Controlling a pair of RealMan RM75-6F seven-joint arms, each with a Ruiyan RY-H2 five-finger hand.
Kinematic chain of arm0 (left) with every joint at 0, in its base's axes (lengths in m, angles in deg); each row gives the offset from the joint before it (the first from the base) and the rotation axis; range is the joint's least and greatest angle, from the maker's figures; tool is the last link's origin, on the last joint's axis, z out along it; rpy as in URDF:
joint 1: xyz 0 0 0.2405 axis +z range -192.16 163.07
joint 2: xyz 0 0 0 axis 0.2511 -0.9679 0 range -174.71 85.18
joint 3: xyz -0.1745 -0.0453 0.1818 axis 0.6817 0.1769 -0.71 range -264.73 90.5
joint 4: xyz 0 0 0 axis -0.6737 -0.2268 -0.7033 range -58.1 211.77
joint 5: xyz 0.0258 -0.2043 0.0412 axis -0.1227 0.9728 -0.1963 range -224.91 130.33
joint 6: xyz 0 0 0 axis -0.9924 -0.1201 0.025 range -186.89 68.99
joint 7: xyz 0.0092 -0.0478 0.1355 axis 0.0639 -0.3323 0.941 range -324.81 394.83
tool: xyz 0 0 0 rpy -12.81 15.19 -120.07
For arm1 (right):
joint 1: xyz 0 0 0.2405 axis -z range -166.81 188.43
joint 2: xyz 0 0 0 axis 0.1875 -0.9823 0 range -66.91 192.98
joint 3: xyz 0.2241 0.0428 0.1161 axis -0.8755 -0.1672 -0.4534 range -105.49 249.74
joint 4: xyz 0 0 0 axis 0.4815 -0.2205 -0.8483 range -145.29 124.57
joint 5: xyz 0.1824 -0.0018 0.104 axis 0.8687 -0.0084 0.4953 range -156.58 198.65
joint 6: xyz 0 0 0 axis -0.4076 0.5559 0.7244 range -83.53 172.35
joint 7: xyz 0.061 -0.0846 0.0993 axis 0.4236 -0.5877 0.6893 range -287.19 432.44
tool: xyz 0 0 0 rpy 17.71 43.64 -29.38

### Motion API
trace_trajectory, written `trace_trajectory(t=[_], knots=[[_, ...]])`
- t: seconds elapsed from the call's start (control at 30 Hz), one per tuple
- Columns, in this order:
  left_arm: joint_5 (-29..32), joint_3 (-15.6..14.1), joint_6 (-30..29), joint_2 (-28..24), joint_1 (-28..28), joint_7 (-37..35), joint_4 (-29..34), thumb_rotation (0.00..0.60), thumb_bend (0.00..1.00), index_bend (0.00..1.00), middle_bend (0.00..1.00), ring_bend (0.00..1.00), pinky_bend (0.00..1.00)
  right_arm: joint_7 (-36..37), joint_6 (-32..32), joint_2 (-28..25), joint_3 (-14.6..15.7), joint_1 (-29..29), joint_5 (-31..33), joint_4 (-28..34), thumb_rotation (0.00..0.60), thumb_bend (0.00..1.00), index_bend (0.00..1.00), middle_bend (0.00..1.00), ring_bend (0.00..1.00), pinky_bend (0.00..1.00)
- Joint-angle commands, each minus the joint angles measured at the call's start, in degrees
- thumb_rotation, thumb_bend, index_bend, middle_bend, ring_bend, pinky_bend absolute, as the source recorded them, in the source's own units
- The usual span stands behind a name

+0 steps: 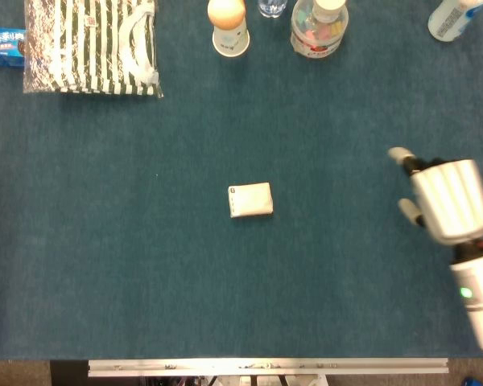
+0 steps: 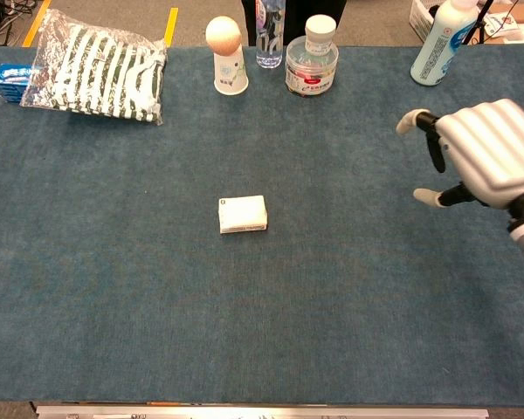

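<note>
White and empty, the right hand hangs over the blue felt table, its fingers spread apart and grasping nothing. Well to its left, out on open cloth, lies the small white box, flat and apart from everything else; it is the nearest thing to the hand, with bare felt between them. Beyond the hand and slightly to its right, at the far edge, stands a white bottle. Further left along that far edge sit a clear lidded jar, a clear water bottle just beside it, and a paper cup with an orange ball on top. Farthest from the hand, at the far left corner, lies a striped bag in clear wrap with a small blue packet touching its outer side. The left hand shows in neither view.
</note>
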Motion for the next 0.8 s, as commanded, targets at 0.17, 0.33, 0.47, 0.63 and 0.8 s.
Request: trace_trajectory(t=[0.17, 0.33, 0.47, 0.63, 0.8], knots=[[-0.1, 0.4, -1.1, -0.7, 0.5, -0.5, 0.7, 0.600, 0.00, 0.61, 0.59, 0.39, 0.50, -1.8, -2.8, 6.3, -1.4, -3.2, 4.0, -1.9, 0.600, 0.00, 0.32, 0.82, 0.84, 0.97], [0.1, 0.4, -1.0, -0.9, 0.5, -0.5, 0.8, 0.600, 0.00, 0.61, 0.59, 0.39, 0.50, -2.6, -3.8, 8.5, -2.1, -4.7, 6.2, -2.8, 0.600, 0.00, 0.28, 0.84, 0.86, 0.99], [-0.1, 0.4, -1.0, -0.9, 0.5, -0.3, 0.8, 0.600, 0.00, 0.61, 0.59, 0.39, 0.50, -1.4, -6.3, 10.1, -3.4, -6.4, 10.0, -3.2, 0.600, 0.00, 0.27, 0.89, 0.91, 1.00], [0.2, 0.4, -0.7, -0.9, 0.5, -0.5, 0.6, 0.600, 0.01, 0.61, 0.59, 0.39, 0.50, 1.0, -8.4, 11.5, -4.5, -8.2, 13.7, -3.4, 0.600, 0.00, 0.27, 0.92, 0.94, 1.00], [0.3, 0.5, -0.7, -0.9, 0.5, -0.7, 0.5, 0.600, 0.01, 0.61, 0.59, 0.39, 0.50, 3.7, -9.0, 13.4, -4.7, -9.4, 15.5, -4.5, 0.600, 0.00, 0.27, 0.96, 0.97, 1.00]])
